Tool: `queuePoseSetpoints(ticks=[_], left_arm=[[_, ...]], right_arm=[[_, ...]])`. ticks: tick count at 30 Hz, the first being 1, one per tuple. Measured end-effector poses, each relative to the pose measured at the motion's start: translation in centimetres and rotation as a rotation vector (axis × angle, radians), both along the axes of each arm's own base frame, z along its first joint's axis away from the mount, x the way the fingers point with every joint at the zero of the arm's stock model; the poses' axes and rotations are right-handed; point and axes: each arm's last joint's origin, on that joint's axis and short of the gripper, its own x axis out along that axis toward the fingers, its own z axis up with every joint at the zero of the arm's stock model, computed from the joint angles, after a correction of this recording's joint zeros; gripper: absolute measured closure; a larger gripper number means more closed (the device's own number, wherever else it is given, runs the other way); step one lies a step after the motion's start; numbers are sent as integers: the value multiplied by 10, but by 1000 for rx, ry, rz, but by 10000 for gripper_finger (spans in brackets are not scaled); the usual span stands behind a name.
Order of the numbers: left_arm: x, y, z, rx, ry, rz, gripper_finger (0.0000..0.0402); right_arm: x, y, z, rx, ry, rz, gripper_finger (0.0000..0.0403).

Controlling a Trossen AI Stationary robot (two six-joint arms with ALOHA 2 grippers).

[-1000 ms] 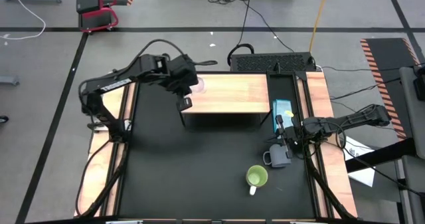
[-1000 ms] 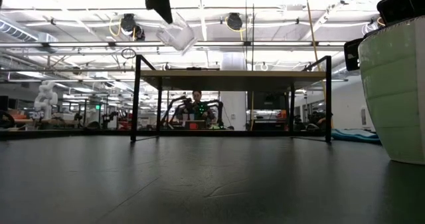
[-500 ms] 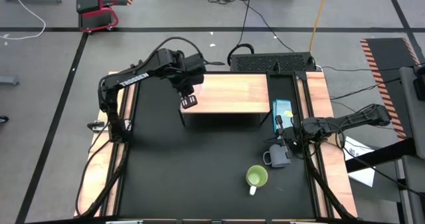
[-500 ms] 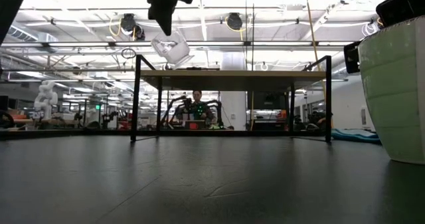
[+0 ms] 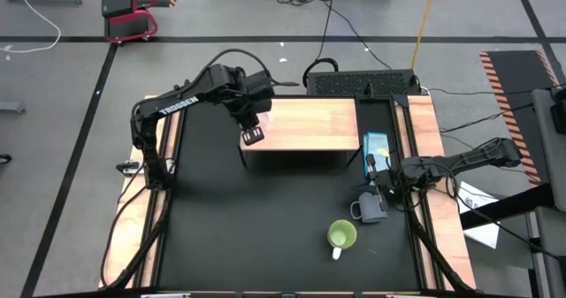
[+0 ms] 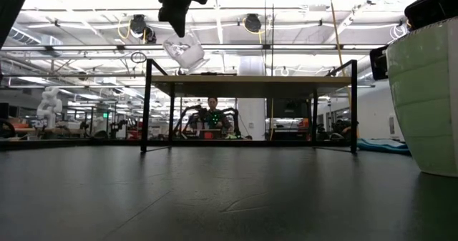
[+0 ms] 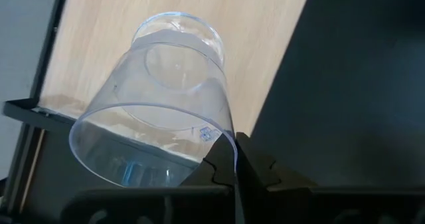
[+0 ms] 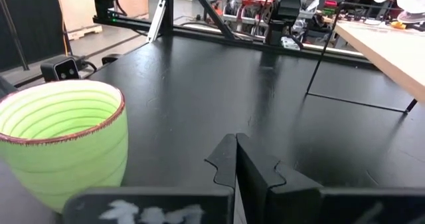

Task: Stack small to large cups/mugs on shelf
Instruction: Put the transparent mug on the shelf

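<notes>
Overhead, left claw (image 7: 234,159) clenched on tilted glass cup (image 7: 159,111) rim above shelf (image 5: 309,126).

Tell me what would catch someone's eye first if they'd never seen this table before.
Most striking is the clear glass cup, pinched by its rim in the left gripper and held tilted above the left end of the wooden shelf. Next comes the lime-green mug, standing on the black table near its front, with the grey-blue mug just behind it, beside the shut right gripper.
</notes>
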Motion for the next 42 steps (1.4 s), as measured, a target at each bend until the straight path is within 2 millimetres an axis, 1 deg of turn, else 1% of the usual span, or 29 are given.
queuePoseSetpoints(ticks=[7, 12, 19, 25, 29, 33, 36, 38, 42], left_arm=[[0, -1, 0, 39, 13, -13, 401], [4, -11, 0, 59, 18, -110, 401], [7, -25, 0, 176, 59, -206, 401], [14, -32, -2, 231, 58, -268, 401], [31, -33, 2, 307, -97, -270, 401], [39, -29, 7, 283, -226, -305, 401], [47, -25, 12, 313, -321, -303, 401], [53, -23, 18, 340, -409, -316, 401], [64, -16, 31, 326, -617, -369, 401]], right_arm=[[0, 0, 1, 0, -8, 0, 403], [0, 0, 1, 1, -8, 0, 403], [0, 0, 1, 1, -8, 0, 403], [0, 0, 1, 2, -7, 0, 403], [0, 0, 1, 2, -8, 0, 403], [0, 0, 1, 2, -7, 0, 403], [0, 0, 1, 2, -7, 0, 403], [0, 0, 1, 2, -8, 0, 403], [0, 0, 1, 2, -7, 0, 403]])
